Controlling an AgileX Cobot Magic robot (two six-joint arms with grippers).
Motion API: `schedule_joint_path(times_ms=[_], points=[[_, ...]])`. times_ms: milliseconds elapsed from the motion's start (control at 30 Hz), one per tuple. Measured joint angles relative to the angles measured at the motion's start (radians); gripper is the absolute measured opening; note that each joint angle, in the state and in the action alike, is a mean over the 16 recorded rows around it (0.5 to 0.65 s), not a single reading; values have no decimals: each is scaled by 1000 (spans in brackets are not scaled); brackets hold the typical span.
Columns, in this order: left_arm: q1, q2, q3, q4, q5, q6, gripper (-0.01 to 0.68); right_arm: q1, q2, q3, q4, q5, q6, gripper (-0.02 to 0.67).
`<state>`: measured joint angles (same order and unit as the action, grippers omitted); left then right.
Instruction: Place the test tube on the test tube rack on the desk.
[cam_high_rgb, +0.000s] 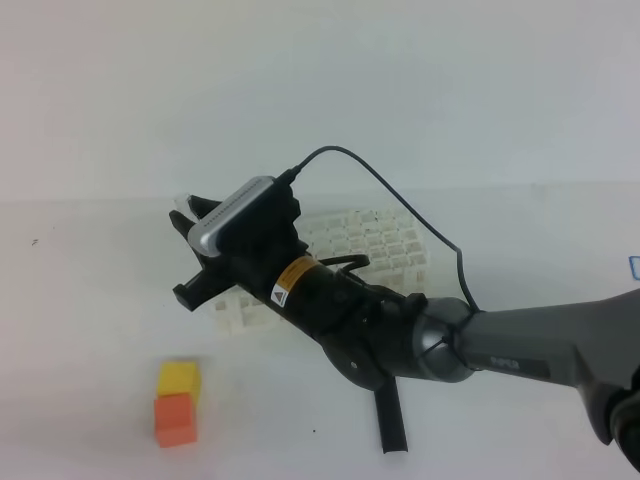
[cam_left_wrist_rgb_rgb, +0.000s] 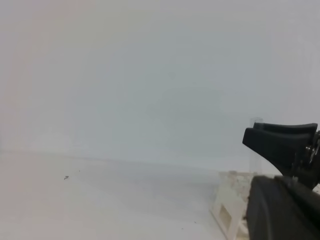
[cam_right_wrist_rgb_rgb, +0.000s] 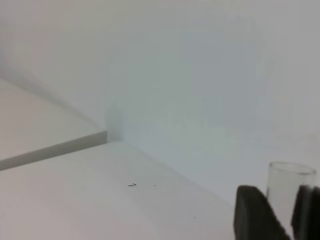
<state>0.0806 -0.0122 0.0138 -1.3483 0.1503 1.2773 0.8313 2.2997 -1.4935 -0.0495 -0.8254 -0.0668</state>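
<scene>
Where square-holed rack (cam_high_rgb: 375, 245) stands, clear round-rimmed tube (cam_right_wrist_rgb_rgb: 290, 192) upright.

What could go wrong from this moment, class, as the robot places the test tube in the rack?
1. The test tube stands upright between the right gripper fingers; pulling away sideways could tip or snap it.
2. The tube is clear and hard to see against the white test tube rack, so misjudging whether it sits in a hole is likely.
3. The arm hangs low over the rack and could nudge it.
</scene>
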Motion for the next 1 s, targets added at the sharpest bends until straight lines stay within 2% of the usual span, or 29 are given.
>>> schedule_joint_path(times_ms=[333, 1000], points=[[0, 3, -7, -1, 0, 4, -1, 1, 0, 0, 0, 4, -1, 134], [0, 2, -7, -1, 0, 4, -1, 1, 21, 0, 82, -150, -1, 129]])
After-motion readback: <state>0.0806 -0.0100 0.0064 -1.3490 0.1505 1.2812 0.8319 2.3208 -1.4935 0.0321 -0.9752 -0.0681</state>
